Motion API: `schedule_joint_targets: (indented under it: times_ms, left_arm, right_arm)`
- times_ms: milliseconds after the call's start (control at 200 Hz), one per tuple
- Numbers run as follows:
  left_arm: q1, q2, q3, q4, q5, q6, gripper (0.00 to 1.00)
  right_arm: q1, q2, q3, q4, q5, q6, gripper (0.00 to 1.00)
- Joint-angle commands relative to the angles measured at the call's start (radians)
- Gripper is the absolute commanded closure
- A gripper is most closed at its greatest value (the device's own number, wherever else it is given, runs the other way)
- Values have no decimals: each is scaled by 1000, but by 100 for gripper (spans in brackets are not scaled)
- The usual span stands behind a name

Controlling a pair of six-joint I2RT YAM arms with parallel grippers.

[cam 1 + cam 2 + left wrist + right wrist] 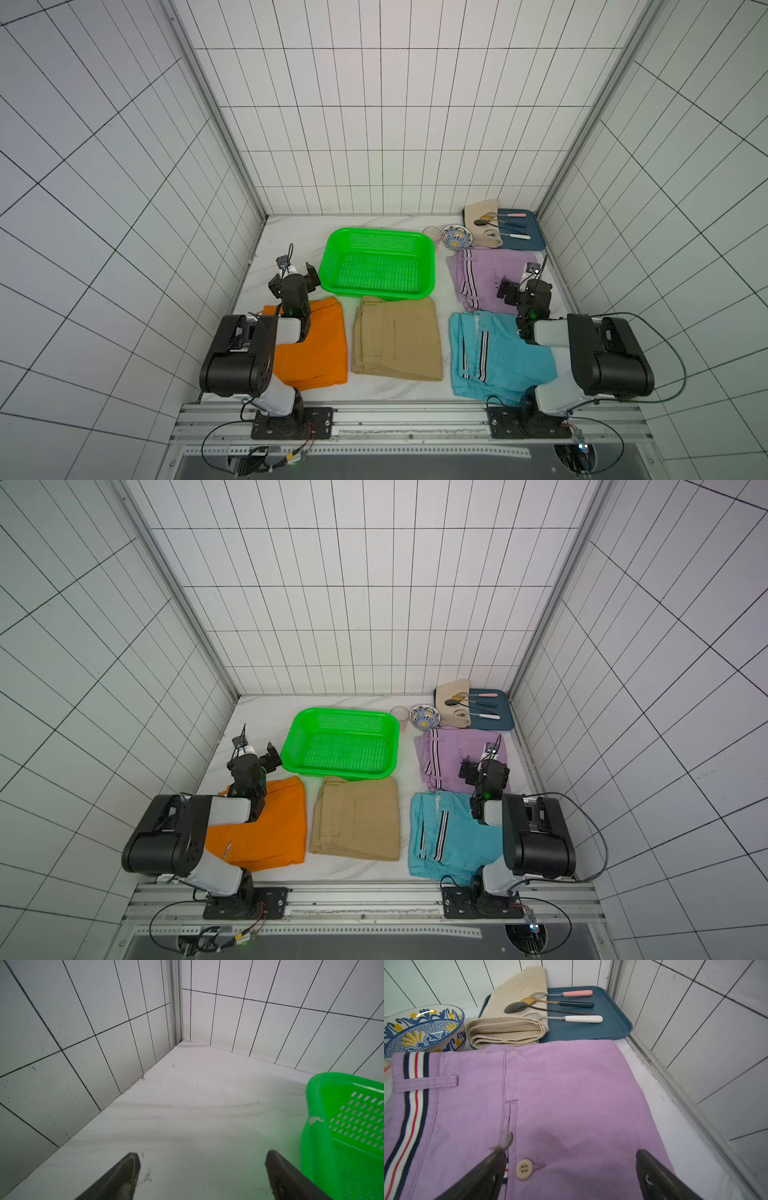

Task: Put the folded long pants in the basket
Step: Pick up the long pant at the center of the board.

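The empty green basket (378,266) (340,744) stands at the middle back of the table. Along the front lie folded orange pants (316,349), tan pants (399,336) and light blue striped pants (494,353). Lilac striped pants (478,274) (571,1095) lie behind the blue ones. My left gripper (294,277) (203,1154) hangs open over bare table just left of the basket (342,1126). Above the lilac pants my right gripper (519,286) (572,1152) is open, holding nothing. Each arm covers part of the pants below it.
In the back right corner is a dark blue tray (528,241) with a beige cloth (508,1028) and several spoons. A patterned bowl (457,237) and a small pink cup (432,232) stand beside it. Tiled walls close three sides.
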Motion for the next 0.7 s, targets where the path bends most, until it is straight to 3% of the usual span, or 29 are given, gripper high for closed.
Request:
schedule_joint_targets:
  times_ms: [0,655,695]
  left_arm:
    - [4,-4,-3,-3,12,-1,2]
    - [17,-9,-7,0,50,2,3]
    - [16,-9,-7,3,68,16,3]
  right_arm:
    - [-5,-8,38,1,-7,-2,0]
    - [-5,-12,33,5,-8,-2,0]
    - [1,-16,33,13,34,5,0]
